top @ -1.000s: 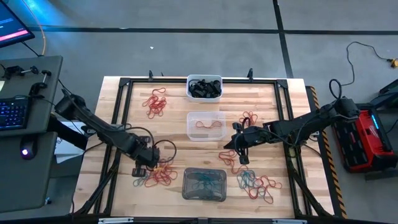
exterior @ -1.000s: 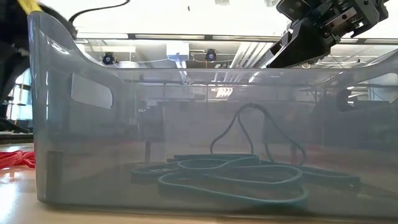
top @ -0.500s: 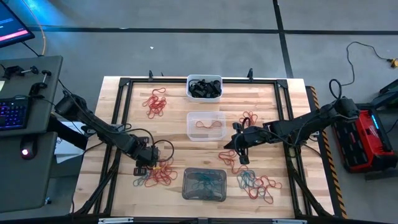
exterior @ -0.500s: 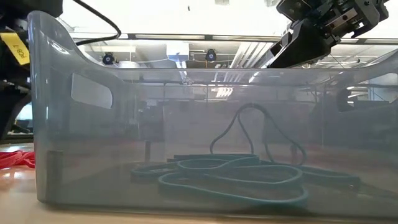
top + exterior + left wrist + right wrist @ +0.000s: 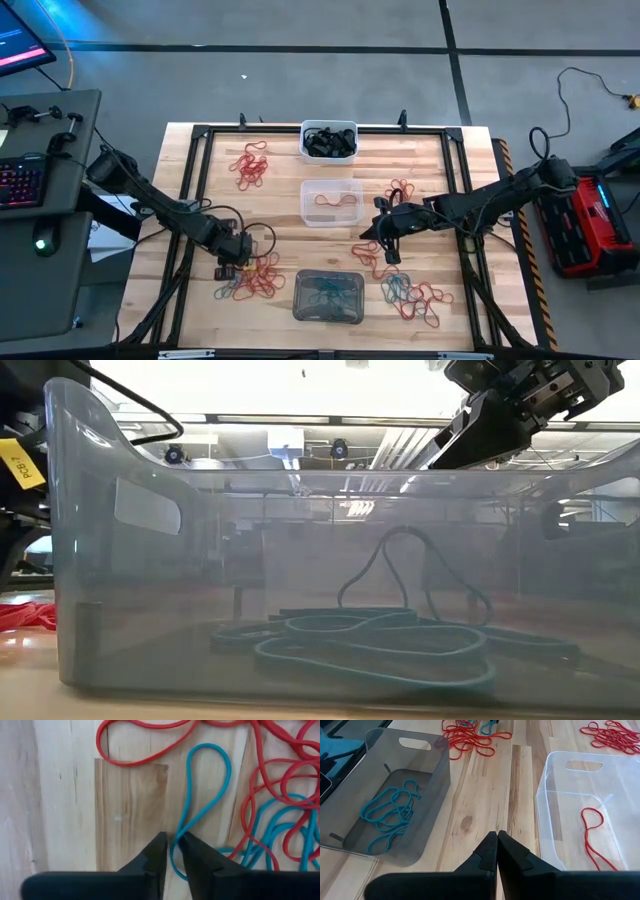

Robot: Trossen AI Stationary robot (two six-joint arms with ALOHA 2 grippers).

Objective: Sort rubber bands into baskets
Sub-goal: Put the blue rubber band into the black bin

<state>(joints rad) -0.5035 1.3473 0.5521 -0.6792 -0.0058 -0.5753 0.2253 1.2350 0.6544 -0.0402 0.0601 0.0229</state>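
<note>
From above, the wooden tabletop [image 5: 200, 180] carries three baskets in a column down its middle: a white basket [image 5: 328, 140] at 12 o'clock filled with black bands, a clear basket [image 5: 331, 201] at the centre holding a red band, and a grey basket [image 5: 328, 296] at 6 o'clock holding teal bands. Loose rubber bands [image 5: 250, 165] lie in heaps at 10, 2, 5 and 7 o'clock. The left gripper [image 5: 227, 271] sits low over the 7 o'clock heap; the right gripper [image 5: 384, 238] hangs between the clear basket and the heaps at 2 and 5 o'clock. The low view looks through the grey basket's wall [image 5: 150, 560] at teal bands [image 5: 370, 645] on its floor. In the left wrist view the jaws are closing on a blue-teal band [image 5: 202, 800] that lies on the wood among red ones. In the right wrist view the jaws are pressed together, empty, above bare wood between the grey basket [image 5: 395, 775] and the clear basket [image 5: 585, 795].
</note>
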